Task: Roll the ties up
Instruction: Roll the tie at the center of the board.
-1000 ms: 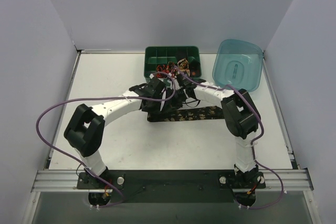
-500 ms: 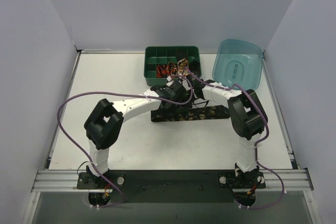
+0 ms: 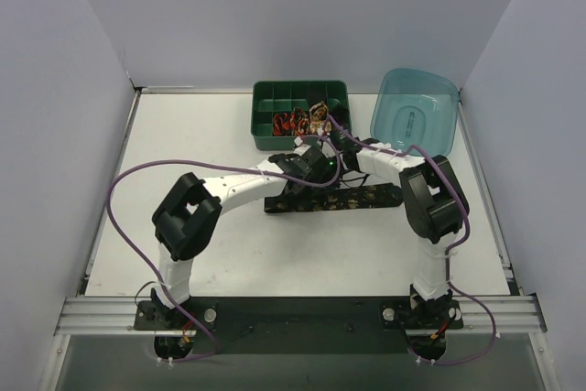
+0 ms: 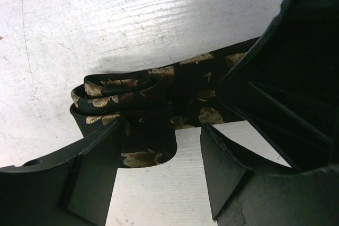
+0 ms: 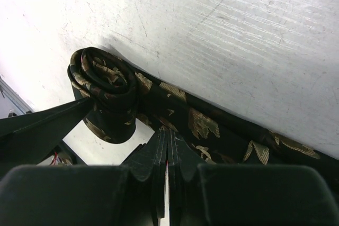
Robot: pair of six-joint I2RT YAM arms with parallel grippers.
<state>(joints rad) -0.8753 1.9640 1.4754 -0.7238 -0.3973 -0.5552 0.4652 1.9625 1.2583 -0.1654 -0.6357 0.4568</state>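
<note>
The left gripper is wide open, straddling the rolled end of the tie lying on the table. The right gripper has its fingers together and its tips on the tie's flat strip; I cannot tell if it pinches the fabric. There is one long tie, one tray and one tub.

From above, the left arm and right arm are covering the rolled end of the tie, and the contents of the tray are showing too small to tell apart. At the left wrist a finger is hiding the coil's lower edge. At the right wrist the strip is running off the right edge.
</note>
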